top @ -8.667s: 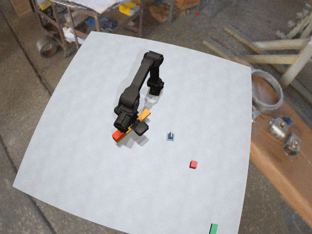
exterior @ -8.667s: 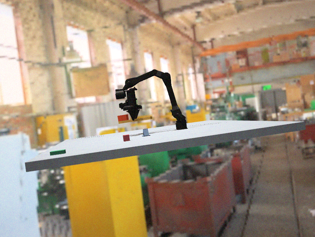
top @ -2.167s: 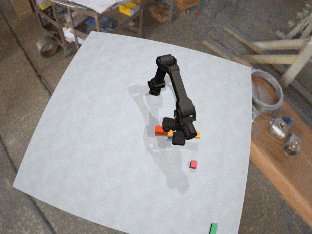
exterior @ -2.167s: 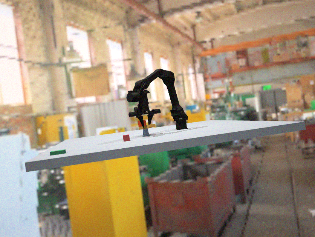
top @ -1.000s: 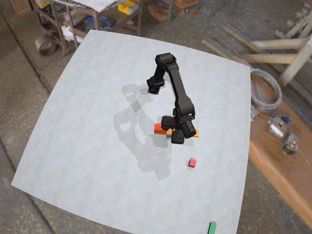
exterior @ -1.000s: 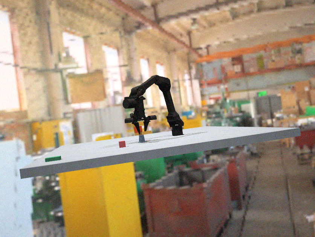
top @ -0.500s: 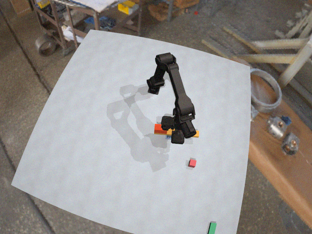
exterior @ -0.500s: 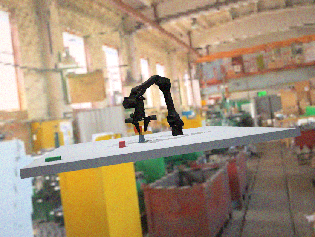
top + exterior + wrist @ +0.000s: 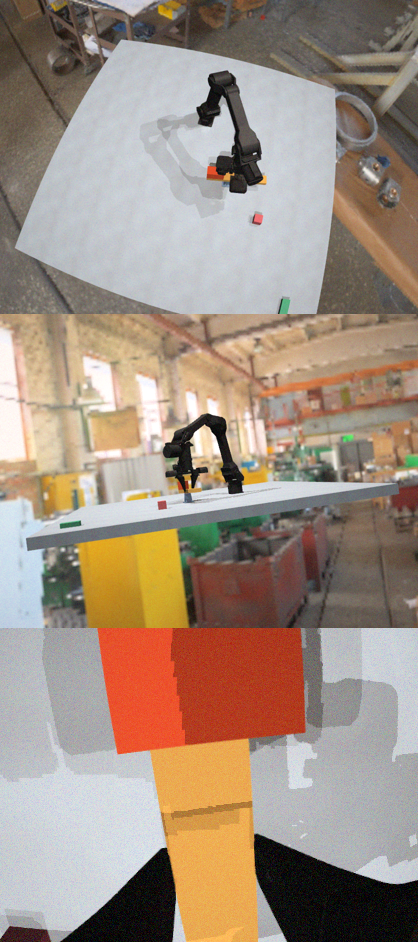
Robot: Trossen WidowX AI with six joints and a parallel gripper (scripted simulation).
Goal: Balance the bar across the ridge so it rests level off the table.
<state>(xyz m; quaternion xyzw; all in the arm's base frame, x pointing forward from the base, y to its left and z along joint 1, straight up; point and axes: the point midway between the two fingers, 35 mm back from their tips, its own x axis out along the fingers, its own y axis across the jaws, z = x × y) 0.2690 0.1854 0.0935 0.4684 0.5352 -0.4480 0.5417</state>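
An orange-yellow bar point(image 9: 262, 179) point(image 9: 194, 490) point(image 9: 210, 778) carries a red-orange block point(image 9: 214, 173) point(image 9: 183, 484) point(image 9: 240, 683) on one end. My gripper point(image 9: 231, 176) point(image 9: 189, 489) point(image 9: 210, 850) is shut on the bar, with one finger on each long side. The bar looks about level and off the table. The blue ridge point(image 9: 225, 184) point(image 9: 187, 498) stands directly below the bar, partly hidden in the top view and not visible in the wrist view. Whether bar and ridge touch is too small to tell.
A small red cube point(image 9: 257, 219) point(image 9: 162, 504) lies on the pale table point(image 9: 101, 236) point(image 9: 304, 489), off to one side of the bar; its dark corner shows in the wrist view point(image 9: 25, 935). A green block point(image 9: 284, 306) point(image 9: 70, 524) lies farther off, near the table's edge.
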